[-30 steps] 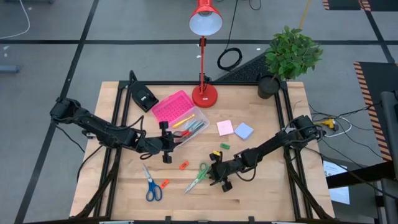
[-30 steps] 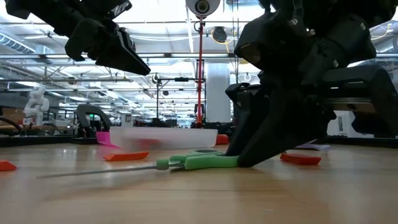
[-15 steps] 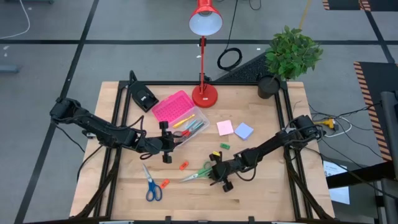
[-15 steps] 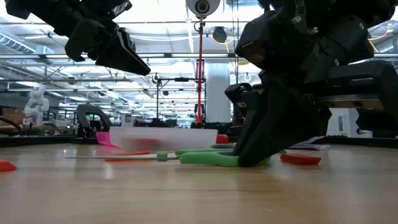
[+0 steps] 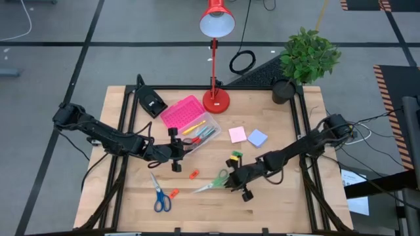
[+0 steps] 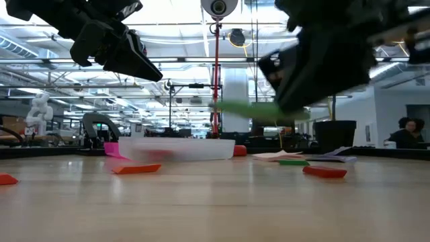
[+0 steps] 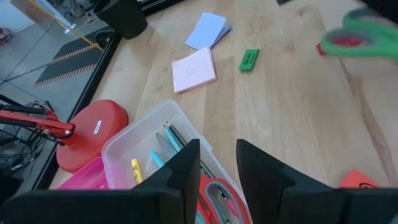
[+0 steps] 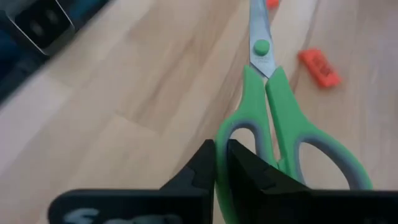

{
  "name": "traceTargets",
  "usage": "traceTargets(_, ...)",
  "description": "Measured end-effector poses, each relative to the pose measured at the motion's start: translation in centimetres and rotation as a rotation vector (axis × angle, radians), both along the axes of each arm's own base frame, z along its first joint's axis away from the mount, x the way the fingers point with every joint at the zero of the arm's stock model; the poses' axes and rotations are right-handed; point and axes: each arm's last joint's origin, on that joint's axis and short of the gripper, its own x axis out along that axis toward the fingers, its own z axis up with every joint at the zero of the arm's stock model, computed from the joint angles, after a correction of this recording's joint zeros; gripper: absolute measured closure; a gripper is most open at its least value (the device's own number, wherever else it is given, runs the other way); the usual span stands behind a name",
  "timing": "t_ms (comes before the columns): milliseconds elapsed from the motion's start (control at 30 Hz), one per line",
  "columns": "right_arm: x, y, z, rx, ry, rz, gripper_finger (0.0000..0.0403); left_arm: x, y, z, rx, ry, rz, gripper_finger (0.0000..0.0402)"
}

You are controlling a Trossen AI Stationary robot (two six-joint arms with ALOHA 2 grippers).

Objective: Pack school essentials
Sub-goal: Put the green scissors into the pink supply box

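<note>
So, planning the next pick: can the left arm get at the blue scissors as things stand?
Probably yes. The left gripper hangs open and empty by the clear box, and the blue scissors lie on bare wood nearby, nothing covering them.

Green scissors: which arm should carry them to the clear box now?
Right. The right claw is shut on the green scissors, lifted off the table. The left claw hovers open over the clear box.
</note>
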Motion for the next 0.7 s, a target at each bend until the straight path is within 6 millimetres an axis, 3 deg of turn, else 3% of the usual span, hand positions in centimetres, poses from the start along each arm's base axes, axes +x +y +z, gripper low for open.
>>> traceTargets(300,-3.5,-0.8,3.5,0.128,-0.230,0.008,0.0384,0.1,0.0,0.2,-0.008,-0.026,0.000,0.0295)
traceTargets(700,-7.3,-2.5,5.4,0.365,-0.640,-0.004,0.0382,1.3,-0.4,2.6,-0.036,-0.278,-0.055,0.0295)
